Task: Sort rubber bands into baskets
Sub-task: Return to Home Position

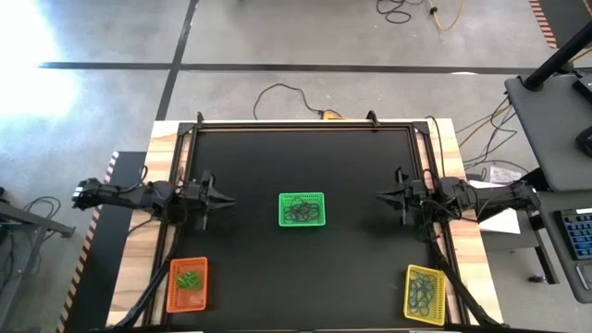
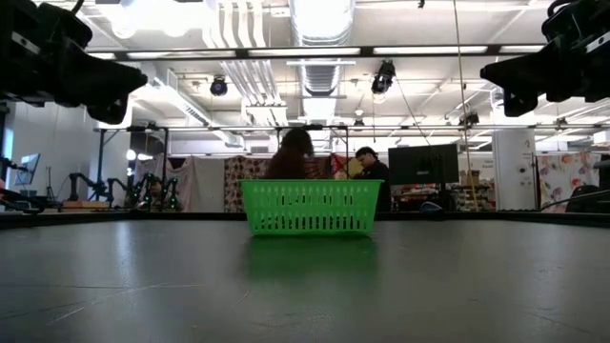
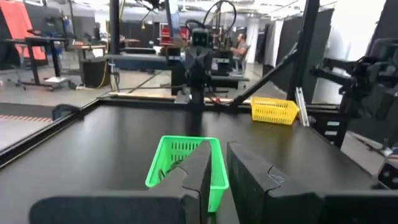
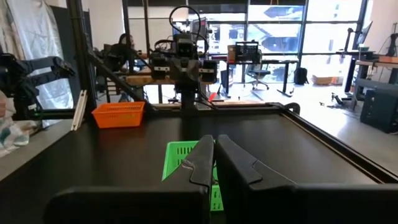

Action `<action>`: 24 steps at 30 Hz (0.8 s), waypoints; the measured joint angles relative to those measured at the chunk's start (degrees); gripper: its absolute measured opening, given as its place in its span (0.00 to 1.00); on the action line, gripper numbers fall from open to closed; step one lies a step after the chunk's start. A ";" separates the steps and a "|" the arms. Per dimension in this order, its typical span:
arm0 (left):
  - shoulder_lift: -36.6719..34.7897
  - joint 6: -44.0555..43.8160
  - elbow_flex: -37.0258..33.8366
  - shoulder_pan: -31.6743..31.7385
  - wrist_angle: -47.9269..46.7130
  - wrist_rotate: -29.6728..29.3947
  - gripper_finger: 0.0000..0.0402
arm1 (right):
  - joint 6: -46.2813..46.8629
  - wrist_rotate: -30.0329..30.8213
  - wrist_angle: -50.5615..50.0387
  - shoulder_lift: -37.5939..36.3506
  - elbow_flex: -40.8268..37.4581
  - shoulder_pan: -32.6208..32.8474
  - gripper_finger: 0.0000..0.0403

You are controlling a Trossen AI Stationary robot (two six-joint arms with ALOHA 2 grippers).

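Note:
The green basket stands on its base at the middle of the black table and holds a heap of dark rubber bands. It also shows in the low view. The orange basket at the near left holds green bands. The yellow basket at the near right holds bluish bands. My left gripper hovers left of the green basket, slightly open and empty, as the left wrist view shows. My right gripper hovers right of it, shut and empty, as the right wrist view shows.
A raised black frame runs round the table top. Black cables run along the left and right edges beside the near baskets. Bare black table lies between the green basket and each gripper. People sit in the room beyond the table.

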 joint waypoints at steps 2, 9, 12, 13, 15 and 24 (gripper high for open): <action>0.75 0.24 0.00 0.25 0.04 -0.10 0.09 | -0.01 0.00 0.00 0.00 -0.02 0.00 0.02; 3.79 0.12 0.30 0.37 -1.25 -3.28 0.09 | -0.02 0.00 0.00 0.00 -0.02 0.00 0.02; 4.83 0.20 0.44 0.37 -1.51 -3.35 0.09 | -0.01 0.00 0.00 0.00 -0.02 0.00 0.02; 5.13 0.23 0.44 0.37 -1.51 -3.44 0.09 | -0.02 0.00 0.00 0.00 -0.02 0.00 0.02; 5.73 0.26 0.46 0.37 -1.51 -3.59 0.09 | -0.02 0.00 0.00 0.00 -0.02 0.00 0.02; 7.49 0.28 0.48 0.37 -1.55 -3.64 0.09 | -0.02 0.00 0.00 0.00 -0.04 -0.01 0.02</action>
